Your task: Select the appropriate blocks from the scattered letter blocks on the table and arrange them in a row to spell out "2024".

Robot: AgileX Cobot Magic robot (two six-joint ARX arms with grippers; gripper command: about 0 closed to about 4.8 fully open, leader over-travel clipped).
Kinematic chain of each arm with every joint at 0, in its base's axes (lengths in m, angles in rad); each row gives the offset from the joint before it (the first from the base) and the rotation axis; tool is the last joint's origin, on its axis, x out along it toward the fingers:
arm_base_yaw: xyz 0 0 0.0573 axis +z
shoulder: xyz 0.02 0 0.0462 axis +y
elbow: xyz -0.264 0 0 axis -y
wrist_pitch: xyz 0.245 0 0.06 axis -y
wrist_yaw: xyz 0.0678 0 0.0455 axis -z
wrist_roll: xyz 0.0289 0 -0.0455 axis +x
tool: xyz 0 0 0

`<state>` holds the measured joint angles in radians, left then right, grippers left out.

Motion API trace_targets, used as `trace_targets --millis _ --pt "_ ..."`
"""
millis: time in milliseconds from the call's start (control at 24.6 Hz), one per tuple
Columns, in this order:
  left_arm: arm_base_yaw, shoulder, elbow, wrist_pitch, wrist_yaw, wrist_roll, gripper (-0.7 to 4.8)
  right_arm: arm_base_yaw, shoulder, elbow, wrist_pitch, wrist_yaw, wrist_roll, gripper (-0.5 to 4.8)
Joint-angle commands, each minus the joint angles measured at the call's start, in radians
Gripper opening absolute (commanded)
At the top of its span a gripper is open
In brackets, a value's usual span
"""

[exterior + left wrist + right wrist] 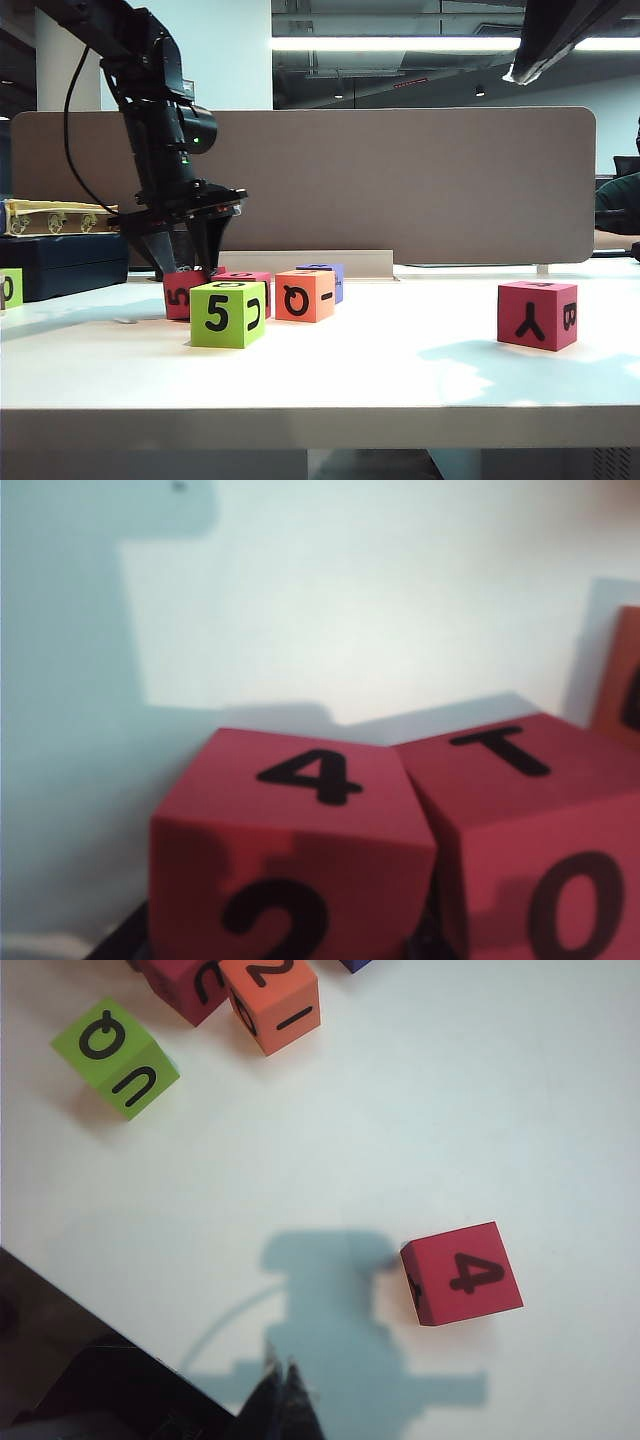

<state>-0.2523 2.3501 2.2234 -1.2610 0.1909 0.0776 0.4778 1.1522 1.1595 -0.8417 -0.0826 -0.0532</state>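
My left gripper (188,272) points down at the left end of a cluster of blocks, shut on a pink-red block (181,294) resting on the table (400,380). In the left wrist view that block (290,840) shows 4 and 2, with a dark finger (128,936) at each lower side. A second pink-red block (530,830), marked T and 0, touches it. The orange Q block (305,295) stands just right of the cluster. A lone pink-red Y/B block (537,314) sits far right and shows 4 from above (462,1273). My right gripper (283,1392) hangs shut and empty, high above the table.
A lime-green cube marked 5 (228,313) stands in front of the cluster, and a purple cube (328,276) lies behind the orange one. Another green cube (10,288) is at the far left edge. A brown partition (400,180) closes the back. The right arm (555,35) hangs overhead.
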Motion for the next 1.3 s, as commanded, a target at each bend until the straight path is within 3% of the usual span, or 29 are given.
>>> trace_targets --millis 41,854,895,976,1058,1302 --pt "-0.018 0.000 -0.002 -0.012 0.025 -0.007 2.54 0.001 -0.005 0.004 0.016 -0.005 0.001 -0.04" --pt "-0.023 0.000 -0.002 0.023 -0.038 0.005 2.81 0.001 -0.005 0.004 0.031 -0.005 0.000 -0.04" --pt "-0.023 0.000 -0.002 0.024 -0.037 0.005 2.98 0.001 -0.005 0.004 0.031 -0.005 0.000 -0.04" --pt "-0.023 0.000 -0.002 0.033 -0.056 0.003 3.93 0.001 -0.005 0.004 0.031 -0.005 0.000 -0.04" --pt "-0.023 0.000 -0.002 0.034 -0.071 0.004 4.39 0.001 -0.005 0.004 0.031 -0.005 0.000 -0.04" --pt "-0.023 -0.001 0.009 0.046 -0.091 0.005 4.39 0.001 -0.005 0.004 0.031 -0.005 0.000 -0.04"
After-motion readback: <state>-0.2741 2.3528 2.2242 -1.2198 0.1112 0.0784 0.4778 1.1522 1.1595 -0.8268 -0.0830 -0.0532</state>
